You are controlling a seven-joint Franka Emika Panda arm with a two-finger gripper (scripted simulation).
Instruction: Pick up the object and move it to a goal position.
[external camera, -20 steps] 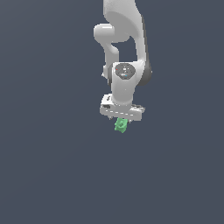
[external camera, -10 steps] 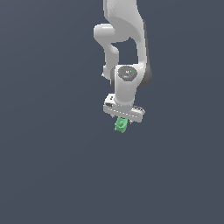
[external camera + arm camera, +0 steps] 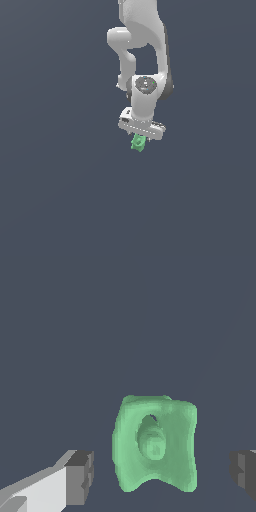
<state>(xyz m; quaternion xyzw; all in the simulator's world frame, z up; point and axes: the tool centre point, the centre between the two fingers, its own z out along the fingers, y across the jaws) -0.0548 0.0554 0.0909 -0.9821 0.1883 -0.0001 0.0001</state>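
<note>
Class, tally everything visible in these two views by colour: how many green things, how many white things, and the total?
Green: 1, the knobbly block
White: 1, the robot arm with its gripper
Total: 2

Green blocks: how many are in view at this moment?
1. The green block sits between the claw fingers, with gaps visible on both sides in the wrist view. Nothing else green shows.

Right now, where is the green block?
In the exterior view, the green block sits just below the gripper; the wrist view shows it between the open fingers, touching neither.
</note>
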